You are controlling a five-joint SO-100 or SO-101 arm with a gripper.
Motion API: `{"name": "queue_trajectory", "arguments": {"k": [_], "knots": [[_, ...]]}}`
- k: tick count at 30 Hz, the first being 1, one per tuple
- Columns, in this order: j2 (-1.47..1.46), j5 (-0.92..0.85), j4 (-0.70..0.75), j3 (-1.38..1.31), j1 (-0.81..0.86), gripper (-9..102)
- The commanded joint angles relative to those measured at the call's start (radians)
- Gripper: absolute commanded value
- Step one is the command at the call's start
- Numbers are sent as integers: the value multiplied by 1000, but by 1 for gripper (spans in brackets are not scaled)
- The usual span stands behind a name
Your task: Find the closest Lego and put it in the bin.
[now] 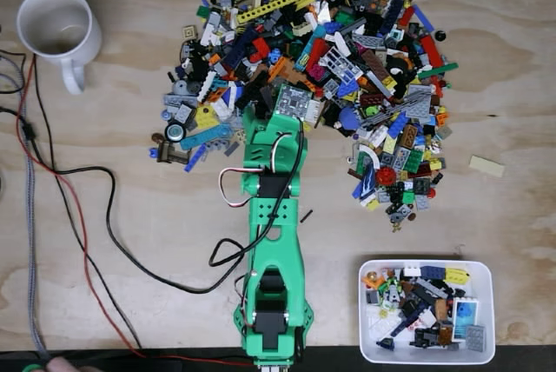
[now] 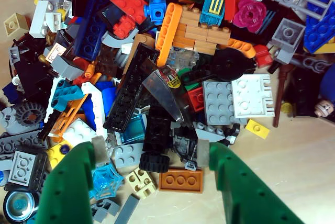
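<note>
Lego pile (image 1: 313,68): heaped on the table above the arm; nearest edge lies under your gripper (image 2: 152,153).
Pincer: spread, straddling a black wheeled piece (image 2: 156,143).
Risk: crowded neighbours; you may pinch several or scatter them.
Bin (image 1: 486,350): lower right in the fixed view, well apart, partly filled.

pale plywood tabletop (image 1: 130,172), even light
</note>
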Motion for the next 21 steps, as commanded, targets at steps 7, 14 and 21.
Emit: {"name": "queue_trajectory", "arguments": {"k": [7, 14, 21], "knots": [[-84, 135, 46, -143, 86, 24], [-164, 91, 71, -198, 58, 24], [-428, 25, 179, -463, 15, 24]]}}
